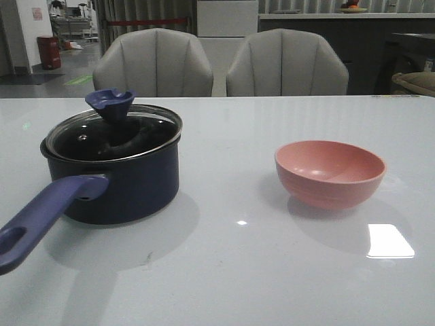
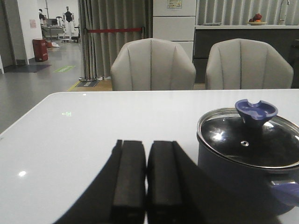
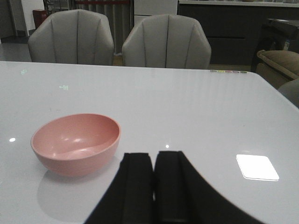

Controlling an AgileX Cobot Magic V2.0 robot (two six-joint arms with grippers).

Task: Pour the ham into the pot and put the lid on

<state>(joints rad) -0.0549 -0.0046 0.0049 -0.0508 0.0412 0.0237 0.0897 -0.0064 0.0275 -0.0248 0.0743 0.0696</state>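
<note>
The dark navy pot (image 1: 122, 183) stands at the left of the white table, its long purple-blue handle (image 1: 41, 217) pointing to the front left. The glass lid (image 1: 115, 132) with its blue knob (image 1: 111, 103) sits on the pot, closing it. The pot and lid also show in the left wrist view (image 2: 252, 149). The ham is hidden; none shows. The pink bowl (image 1: 330, 173) at the right looks empty, also in the right wrist view (image 3: 76, 143). My left gripper (image 2: 147, 144) is shut and empty beside the pot. My right gripper (image 3: 154, 156) is shut and empty near the bowl. Neither gripper shows in the front view.
Two grey chairs (image 1: 153, 64) (image 1: 285, 64) stand behind the table's far edge. A bright light reflection (image 1: 389, 241) lies on the table at the front right. A dark counter runs along the back wall.
</note>
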